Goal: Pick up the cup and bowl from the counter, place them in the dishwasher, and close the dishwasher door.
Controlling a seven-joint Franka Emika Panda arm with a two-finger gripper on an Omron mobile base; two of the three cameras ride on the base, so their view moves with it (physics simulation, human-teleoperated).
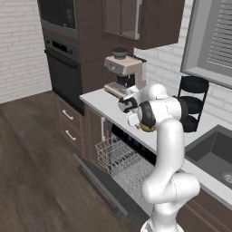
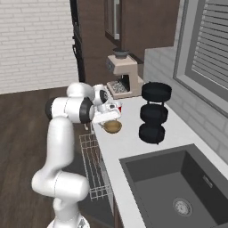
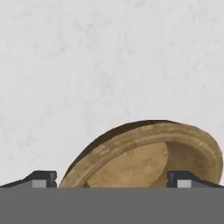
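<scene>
The tan-brown bowl (image 3: 148,157) sits on the light counter (image 3: 109,65), close under my open gripper (image 3: 113,181). One fingertip (image 3: 43,179) hangs outside the bowl's rim and the other fingertip (image 3: 183,179) over its inside; nothing is gripped. From the right, the bowl (image 2: 112,127) lies near the counter's front edge, just below the gripper (image 2: 109,118). A bit of the red cup (image 2: 119,106) peeks out behind the hand. In the left base view the gripper (image 1: 132,120) points down beside a sliver of the bowl (image 1: 146,128). The dishwasher door (image 1: 97,181) lies open, with the white wire rack (image 1: 120,158) pulled out.
A coffee machine (image 1: 122,74) stands at the counter's far end. The black three-tier stand (image 2: 153,113) is behind the bowl, by the wall. A dark sink (image 2: 178,187) is sunk into the counter nearer the base. Drawers with silver handles (image 1: 68,124) and a wall oven (image 1: 63,68) lie beyond the dishwasher.
</scene>
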